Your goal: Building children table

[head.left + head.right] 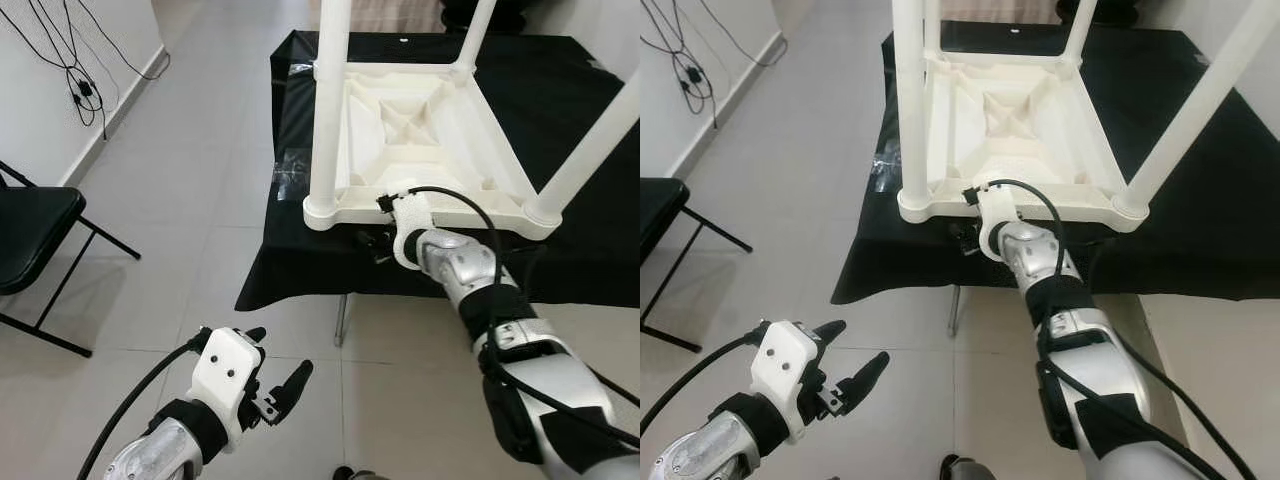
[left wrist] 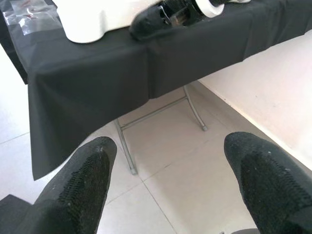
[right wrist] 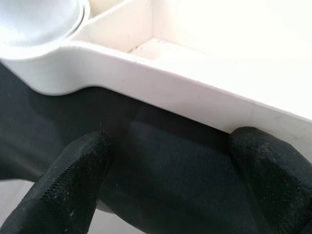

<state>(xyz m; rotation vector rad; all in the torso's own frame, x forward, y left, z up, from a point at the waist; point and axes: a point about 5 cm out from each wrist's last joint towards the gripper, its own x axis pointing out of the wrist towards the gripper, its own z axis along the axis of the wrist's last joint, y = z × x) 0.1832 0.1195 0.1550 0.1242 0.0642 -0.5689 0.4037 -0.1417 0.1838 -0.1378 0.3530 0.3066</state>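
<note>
- A white plastic children's table [image 1: 420,130] is lying upside down on a work table draped in a black cloth [image 1: 590,120], with its legs [image 1: 330,100] pointing upward. Turned over like this, its underside and leg sockets are facing the robot, which suits assembly work.
- The robot's right gripper [image 3: 165,165] is reaching to the near edge of the upturned table. Its fingers [image 3: 73,175] are spread apart and grasping nothing. One fingertip seems to be touching the white rim [image 3: 195,97], and the other is hovering over the cloth.
- The left gripper [image 1: 275,385] is held at about table-top height over the tiled floor [image 1: 180,180], well short of the work table. Its fingers [image 2: 83,180] are released and empty.
- A clear plastic bag [image 2: 29,17] is lying on the cloth beside the nearest corner leg.
- A black folding chair [image 1: 30,240] is standing to the robot's left, well apart from the work.
- Cables [image 1: 80,80] are dangling along the wall.
- The work table's folding metal leg [image 2: 126,146] is showing beneath the cloth's hanging edge, and nothing appears to be blocking either arm.
</note>
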